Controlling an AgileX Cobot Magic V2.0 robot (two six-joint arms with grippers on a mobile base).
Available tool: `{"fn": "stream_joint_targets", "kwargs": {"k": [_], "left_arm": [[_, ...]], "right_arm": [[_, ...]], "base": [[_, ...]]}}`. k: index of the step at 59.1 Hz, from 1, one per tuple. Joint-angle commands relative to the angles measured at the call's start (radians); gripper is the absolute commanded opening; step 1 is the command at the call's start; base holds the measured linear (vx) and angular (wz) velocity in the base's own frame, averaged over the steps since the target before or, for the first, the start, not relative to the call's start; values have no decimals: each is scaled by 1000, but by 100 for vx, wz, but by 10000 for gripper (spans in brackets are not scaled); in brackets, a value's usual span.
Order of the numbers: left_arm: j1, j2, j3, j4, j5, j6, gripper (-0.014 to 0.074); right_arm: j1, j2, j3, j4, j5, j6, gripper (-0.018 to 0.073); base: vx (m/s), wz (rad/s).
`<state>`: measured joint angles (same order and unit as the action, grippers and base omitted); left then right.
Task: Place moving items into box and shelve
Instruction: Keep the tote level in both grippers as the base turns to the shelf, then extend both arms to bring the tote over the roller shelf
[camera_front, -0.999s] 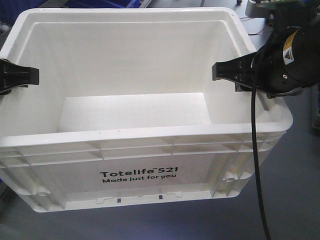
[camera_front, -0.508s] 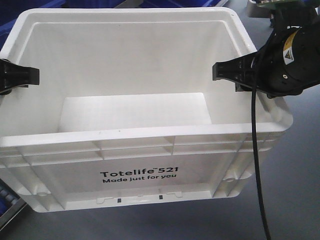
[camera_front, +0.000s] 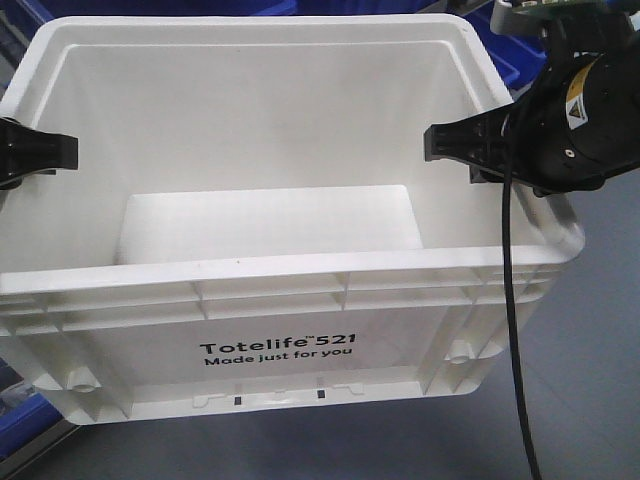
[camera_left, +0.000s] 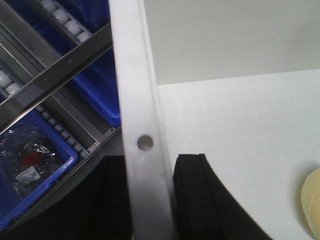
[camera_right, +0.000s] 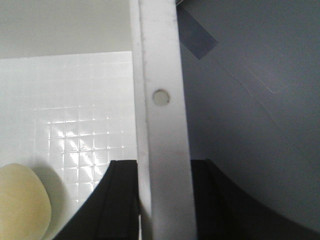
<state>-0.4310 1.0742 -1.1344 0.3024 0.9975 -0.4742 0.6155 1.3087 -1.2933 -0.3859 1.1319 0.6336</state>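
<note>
The left end effector (camera_front: 45, 152) is clamping the left rim of the box (camera_front: 290, 300), one finger inside the wall and one outside. The box is hanging crosswise between the arms, long axis running side to side, printed face toward the camera. A pale yellow item (camera_right: 20, 205) is lying on its floor, nearer the right wall. The right end effector (camera_front: 450, 143) is gripping the right rim likewise. Blue bins (camera_left: 30, 170) are sitting below left, so shelving is likely calling for both arms travelling together
</note>
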Motion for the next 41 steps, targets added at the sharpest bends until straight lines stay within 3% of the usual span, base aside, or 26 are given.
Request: {"fn": "stream_joint_targets", "kwargs": {"k": [1, 41], "left_arm": [[-4, -34, -43, 68, -125, 17, 169], [-4, -34, -43, 68, -125, 17, 169]], "right_arm": [[-7, -35, -40, -123, -43, -4, 110], [-7, -35, -40, -123, -43, -4, 110]], "base": [[12, 46], [10, 41]]}}
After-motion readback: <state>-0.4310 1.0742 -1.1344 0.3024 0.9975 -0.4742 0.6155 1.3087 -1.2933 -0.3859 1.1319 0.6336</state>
